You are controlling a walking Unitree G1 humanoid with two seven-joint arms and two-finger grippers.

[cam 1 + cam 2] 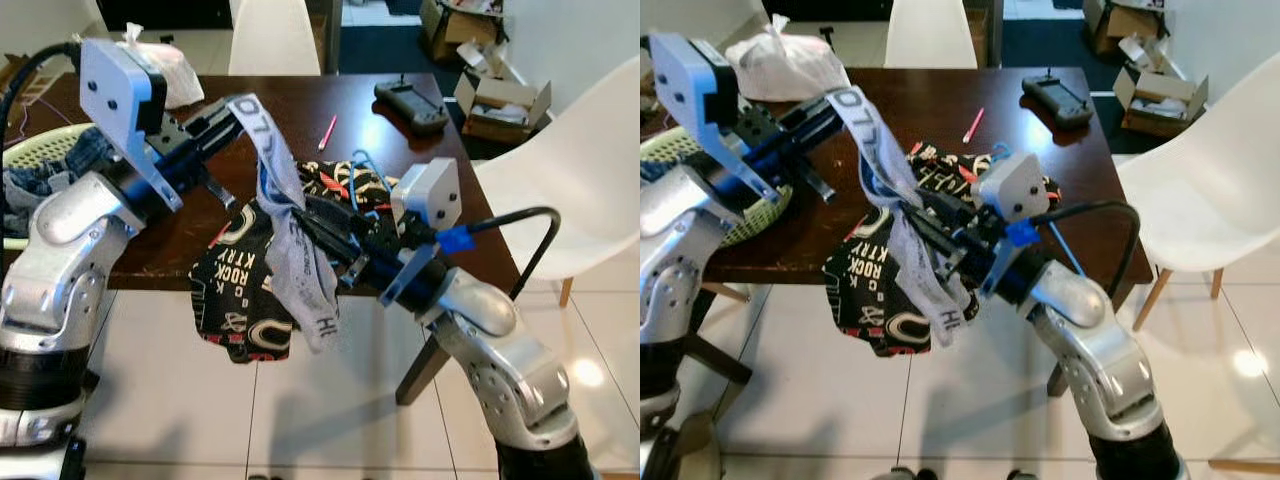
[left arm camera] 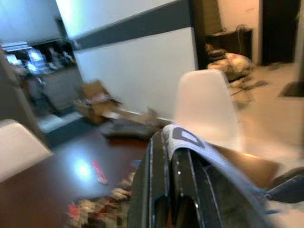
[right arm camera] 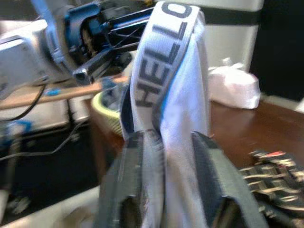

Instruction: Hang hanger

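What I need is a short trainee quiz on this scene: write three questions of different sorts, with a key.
1. Multiple choice: what passes between the fingers of the right gripper?
A. a pink pen
B. the grey-white fabric band with dark lettering
C. a black controller
2. True or false: the black garment with white lettering lies wholly on the dark brown wooden table.
3. Fill in: the band's upper end hangs from the ___ gripper.

Key:
1. B.
2. False: much of the garment hangs over the table's near edge.
3. Left: the left gripper carries it, raised above the table.
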